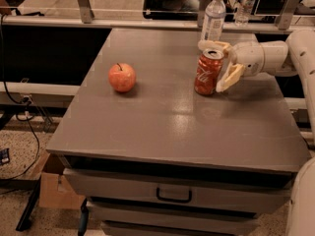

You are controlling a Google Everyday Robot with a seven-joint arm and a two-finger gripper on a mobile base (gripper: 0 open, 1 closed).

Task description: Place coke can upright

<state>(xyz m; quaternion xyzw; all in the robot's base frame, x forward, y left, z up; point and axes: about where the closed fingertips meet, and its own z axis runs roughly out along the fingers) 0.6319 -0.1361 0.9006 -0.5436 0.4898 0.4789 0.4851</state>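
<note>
The coke can (205,73), red-orange with white script and a silver top, leans a little to the right on the grey table (167,127) at the right of the middle. My gripper (212,67) reaches in from the right, with its white arm behind it. It is open: one fingertip (209,44) lies behind the can's top and the other fingertip (227,80) hangs just off the can's right side. The can rests on the table on its own.
A red-orange apple (122,77) sits to the left on the table. A clear water bottle (213,18) stands just behind the can, with another bottle (244,4) beyond the rail. Drawers (173,195) are below the tabletop. A cardboard box (51,191) lies on the floor at left.
</note>
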